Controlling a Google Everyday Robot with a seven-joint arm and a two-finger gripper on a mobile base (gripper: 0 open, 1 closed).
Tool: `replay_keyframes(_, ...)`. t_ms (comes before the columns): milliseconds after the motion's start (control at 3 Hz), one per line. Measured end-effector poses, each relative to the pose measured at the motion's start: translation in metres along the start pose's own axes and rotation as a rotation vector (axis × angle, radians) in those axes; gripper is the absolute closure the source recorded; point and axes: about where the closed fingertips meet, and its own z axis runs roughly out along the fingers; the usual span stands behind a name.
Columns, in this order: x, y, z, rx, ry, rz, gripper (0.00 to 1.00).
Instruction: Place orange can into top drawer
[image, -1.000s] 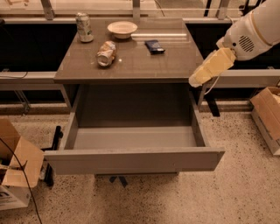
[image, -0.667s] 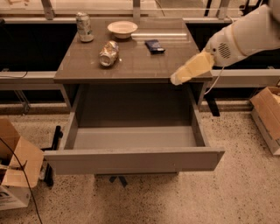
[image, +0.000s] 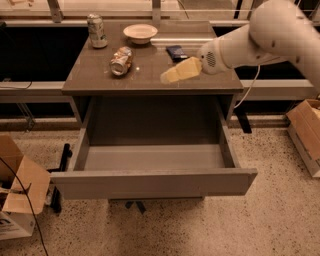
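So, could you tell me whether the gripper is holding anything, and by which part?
Nothing is held. The pale yellow gripper is over the grey table, apart from the dented orange-and-silver drink can lying on its side there.

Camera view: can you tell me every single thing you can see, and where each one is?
Flat grey table: 1, grey, middle of the view.
Wide shallow grey top drawer: 1, grey, pulled open under the tabletop.
Dented metal orange can: 1, orange-copper and silvery, lying on its side on the table's left half.
Upright silvery can with green markings: 1, back left corner of the table.
Pale round bowl: 1, cream, back middle of the table.
Small dark blue object: 1, right of the bowl.
Brown cardboard boxes: 2, on the floor, far left and far right.
Pale yellowish two-finger gripper: 1, over the table, right of the orange can.
Robot's white arm: 1, upper right.
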Motion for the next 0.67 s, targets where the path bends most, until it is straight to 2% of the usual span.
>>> replay_keyframes(333, -0.0241, -0.0003, 0.0497, -0.017, -0.061, 0.007, 0.00)
replay_keyframes(667, -0.0241, -0.0003, 0.0497, -0.017, -0.062, 0.007, 0.00)
